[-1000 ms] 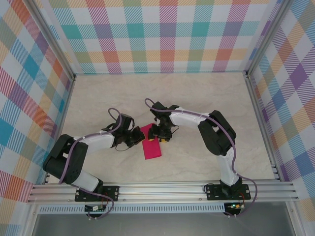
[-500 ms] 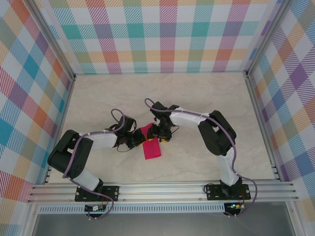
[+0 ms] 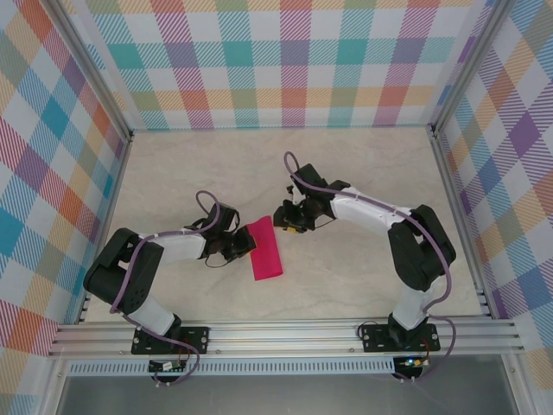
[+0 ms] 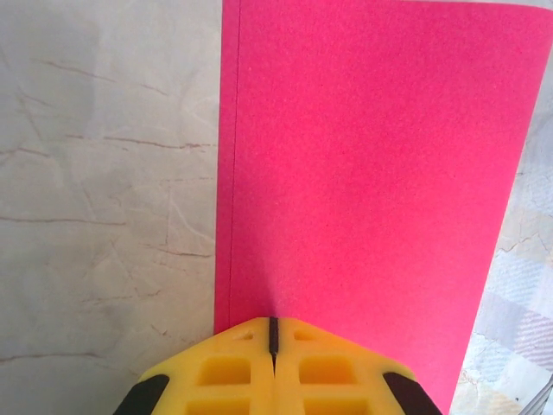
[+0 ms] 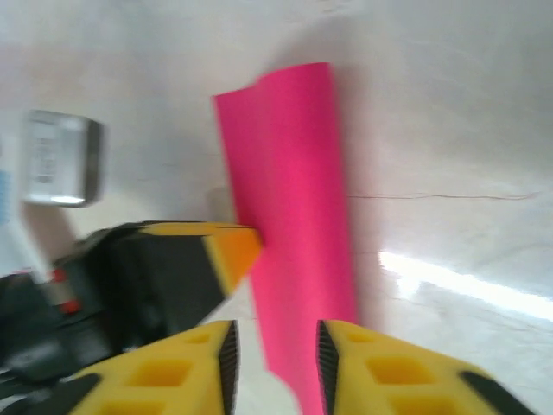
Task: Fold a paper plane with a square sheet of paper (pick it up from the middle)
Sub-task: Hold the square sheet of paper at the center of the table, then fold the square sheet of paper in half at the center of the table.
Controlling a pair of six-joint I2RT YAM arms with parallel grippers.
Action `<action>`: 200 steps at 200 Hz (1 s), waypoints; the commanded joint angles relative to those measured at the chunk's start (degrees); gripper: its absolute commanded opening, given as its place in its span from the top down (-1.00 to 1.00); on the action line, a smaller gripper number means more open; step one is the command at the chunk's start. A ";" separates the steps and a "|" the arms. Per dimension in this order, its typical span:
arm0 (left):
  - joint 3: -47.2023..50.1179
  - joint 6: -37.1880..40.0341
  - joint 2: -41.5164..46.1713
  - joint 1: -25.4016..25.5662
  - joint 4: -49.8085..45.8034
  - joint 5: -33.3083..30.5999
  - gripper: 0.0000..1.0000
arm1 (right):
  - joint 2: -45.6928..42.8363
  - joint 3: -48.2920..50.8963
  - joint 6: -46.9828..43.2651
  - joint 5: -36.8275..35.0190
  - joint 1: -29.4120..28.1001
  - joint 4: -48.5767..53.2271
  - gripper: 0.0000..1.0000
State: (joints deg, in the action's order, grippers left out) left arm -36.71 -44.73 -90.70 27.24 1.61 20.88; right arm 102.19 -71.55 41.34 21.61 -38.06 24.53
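Square sheet of paper [image 3: 266, 251], magenta-pink, lies flat on the pale marble-look table [image 3: 363, 173] just left of the middle of the overhead view. It is doubled over into a long, narrow rectangle that runs slightly slanted from upper left to lower right. In the left wrist view [image 4: 371, 173] two layers show along its left side, one edge set a little inside the other.

The left gripper [image 3: 244, 246] comes in from the left and meets the paper's left long edge. From its own camera the left gripper [image 4: 273, 333] has its yellow fingers clenched tight together, with only a thin dark seam between them, and the tip sits on the paper's near edge. The paper is not between the fingers.

The right gripper [image 3: 288, 219] hangs up and to the right of the paper, apart from it. In its wrist view the right gripper [image 5: 275, 337] has its jaws parted and grasps nothing. The paper [image 5: 294, 216] shows beyond the gap, and the left gripper's yellow tip [image 5: 233, 251] touches the paper's left edge.
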 commanded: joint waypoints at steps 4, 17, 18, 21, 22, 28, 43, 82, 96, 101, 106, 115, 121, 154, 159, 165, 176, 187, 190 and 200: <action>0.15 1.59 -2.95 0.53 -4.29 -3.22 1.00 | 2.31 1.85 1.16 10.57 -0.70 -8.38 0.69; 0.26 1.61 -3.10 0.53 -4.22 -3.05 1.00 | 3.83 1.76 1.44 11.72 -0.68 -9.30 0.90; 0.29 1.64 -3.14 0.53 -4.19 -3.05 1.00 | 3.99 1.76 1.45 11.84 -0.69 -9.31 0.91; 0.34 1.64 -3.20 0.53 -4.16 -3.04 1.00 | 4.44 1.60 1.50 12.14 -0.70 -9.48 0.93; 0.33 1.65 -3.23 0.53 -4.20 -3.04 1.00 | 4.52 1.59 1.53 12.23 -0.70 -9.54 0.94; 0.40 1.73 -3.34 0.51 -4.14 -3.10 1.00 | 5.25 1.38 1.71 12.57 -0.70 -9.59 0.95; 0.41 1.75 -3.51 0.53 -4.04 -2.97 1.00 | 6.93 0.76 1.29 12.56 -0.70 -8.93 0.96; 0.33 1.75 -3.69 0.55 -4.11 -2.87 1.00 | 10.23 0.87 0.30 12.26 -0.63 -8.24 0.97; 0.32 1.71 -3.60 0.53 -4.18 -2.85 1.00 | 10.91 1.49 0.14 12.18 -0.46 -8.40 0.97; 0.35 1.77 -3.53 0.53 -4.23 -2.75 1.00 | 11.01 1.94 0.06 12.02 -0.43 -8.70 0.97; 0.32 1.79 -3.47 0.45 -4.41 -2.77 1.00 | 11.09 2.38 -0.08 11.84 -0.43 -8.93 0.96; 0.41 1.88 -3.31 0.53 -4.58 -2.94 1.00 | 11.38 3.16 0.01 11.79 -0.27 -9.33 0.96; 0.48 1.85 -3.18 0.53 -4.61 -3.01 1.00 | 11.45 3.78 0.12 11.87 -0.21 -9.95 0.96; 0.62 2.07 -3.90 0.53 -4.46 -2.95 1.00 | 12.42 6.68 0.15 12.23 0.35 -12.20 0.92; 0.65 2.09 -4.02 0.53 -4.41 -2.95 1.00 | 12.52 7.12 0.14 12.23 0.38 -12.66 0.91; 0.67 2.02 -4.15 0.53 -4.31 -2.98 1.00 | 12.58 7.52 0.11 12.08 0.44 -12.91 0.90; 0.76 2.17 -4.46 0.53 -4.32 -3.12 1.00 | 13.01 7.99 -0.17 11.37 0.60 -12.89 0.90; 0.85 2.09 -4.71 0.53 -4.09 -3.13 1.00 | 13.51 8.09 -0.18 10.93 0.95 -12.34 0.90; 0.91 2.04 -4.75 0.53 -4.06 -3.11 1.00 | 13.55 8.17 -0.21 10.92 0.97 -12.19 0.90; 1.09 2.01 -4.84 0.53 -3.97 -3.14 1.00 | 13.35 8.43 -0.37 10.75 1.14 -12.24 0.89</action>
State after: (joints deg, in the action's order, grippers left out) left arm -37.34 -43.86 -91.74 27.24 2.02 21.39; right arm 113.89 -64.45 42.41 32.99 -37.47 12.60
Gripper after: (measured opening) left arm 0.047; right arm 0.054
